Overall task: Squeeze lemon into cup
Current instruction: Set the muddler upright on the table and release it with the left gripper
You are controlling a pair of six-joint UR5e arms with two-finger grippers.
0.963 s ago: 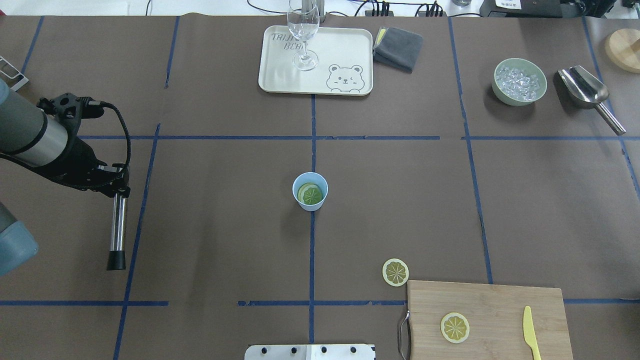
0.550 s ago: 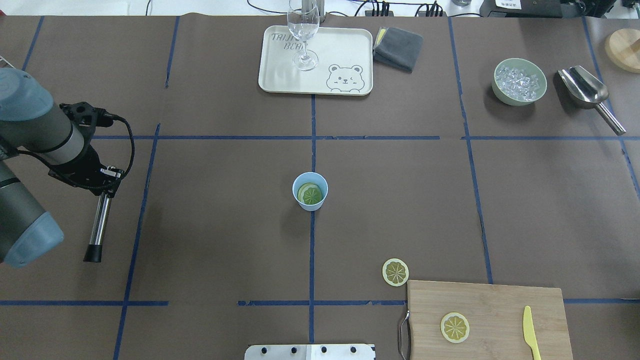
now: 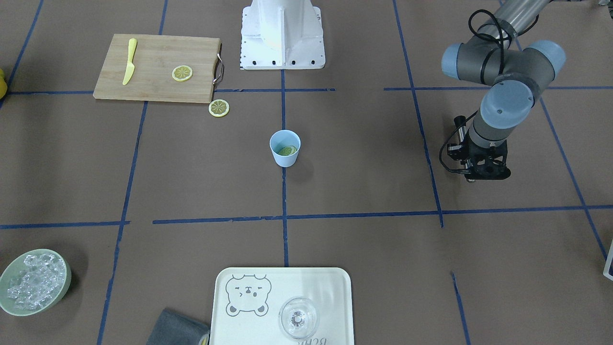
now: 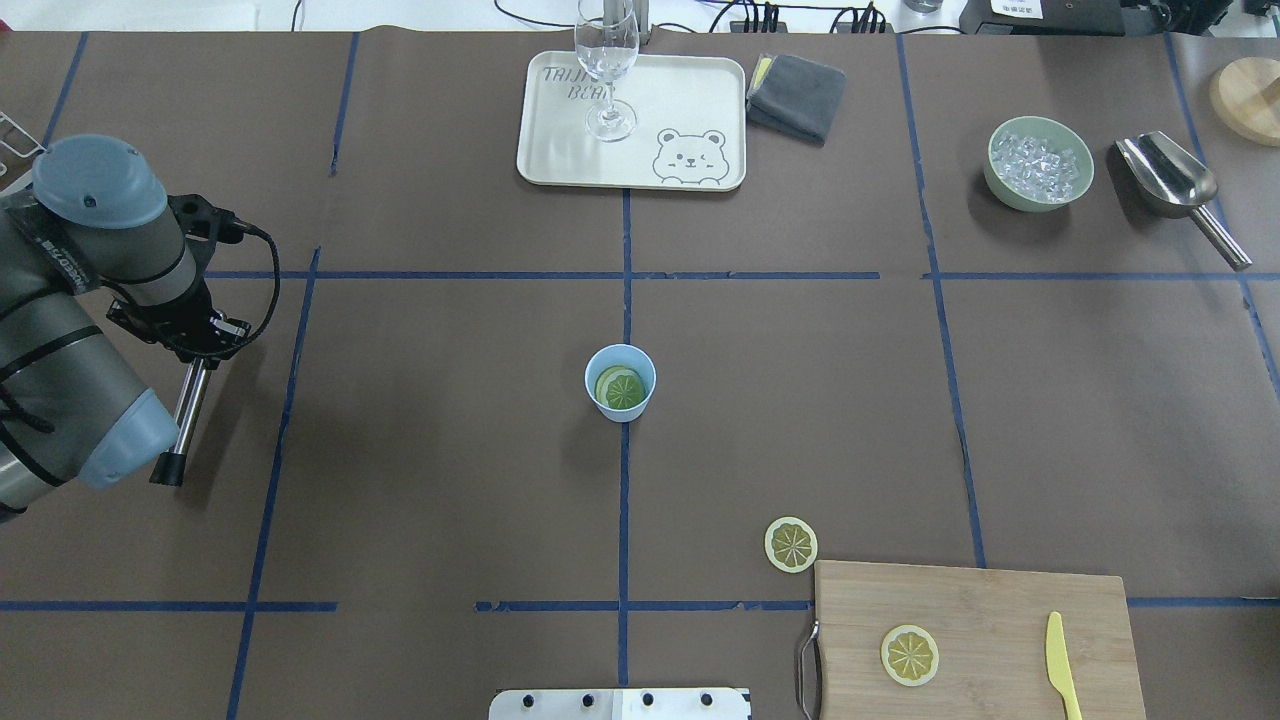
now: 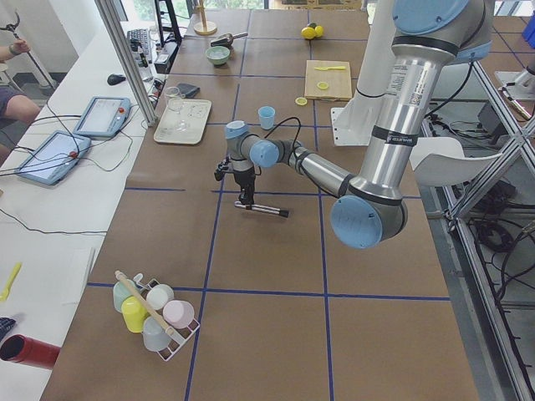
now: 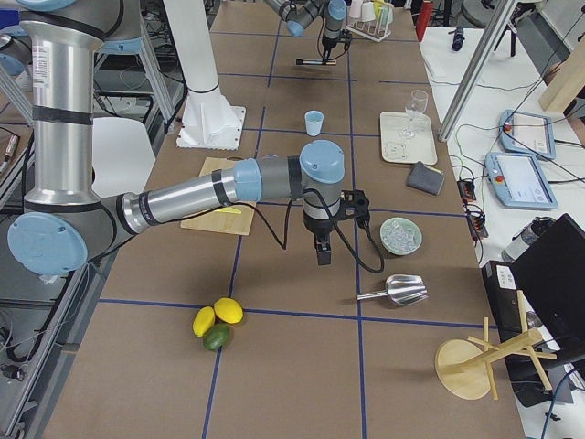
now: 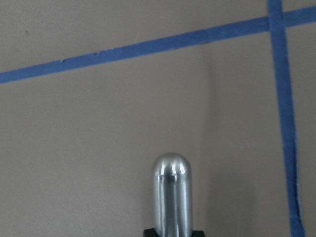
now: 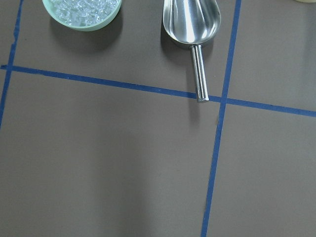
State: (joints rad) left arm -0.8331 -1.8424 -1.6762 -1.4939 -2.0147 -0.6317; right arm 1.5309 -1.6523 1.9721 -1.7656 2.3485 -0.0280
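1. Two thin round lemon slices [image 4: 622, 390] lie inside the small light-blue cup [image 3: 285, 160]. They look yellow-green with a pale edge. One lies partly over the other.
2. The cup stands up straight in the middle of the brown worktop [image 4: 450, 450], right on a blue tape line.
3. One more round yellow lemon slice [image 4: 791, 544] lies flat on the worktop, just beside a corner of the wooden cutting board [image 4: 1000, 620]. Its cut face has lines like the spokes of a wheel.
4. A third lemon slice [image 4: 909, 655] lies flat on the board. A yellow knife [image 4: 1060, 665] lies on the board too, apart from the slice.
5. The pale-green bowl [image 4: 988, 175] is full of clear ice [image 4: 1040, 160]. A silver metal scoop [image 4: 1165, 175] lies on the worktop near it.
6. The cream tray [image 4: 680, 100] with a bear drawn on it holds a clear stemmed glass [image 4: 607, 60], which stands upright. A grey folded cloth [image 4: 797, 95] lies just beside the tray.
7. The left claw [image 4: 198, 352] is well apart from the cup, at the left side of the worktop. It is closed around a shiny metal rod [image 4: 185, 415] with a black tip. The rod sticks out sideways, low over the worktop.
8. The right claw [image 6: 322, 254] points down over the worktop, near the bowl of ice. I cannot tell if it is wide or narrow.
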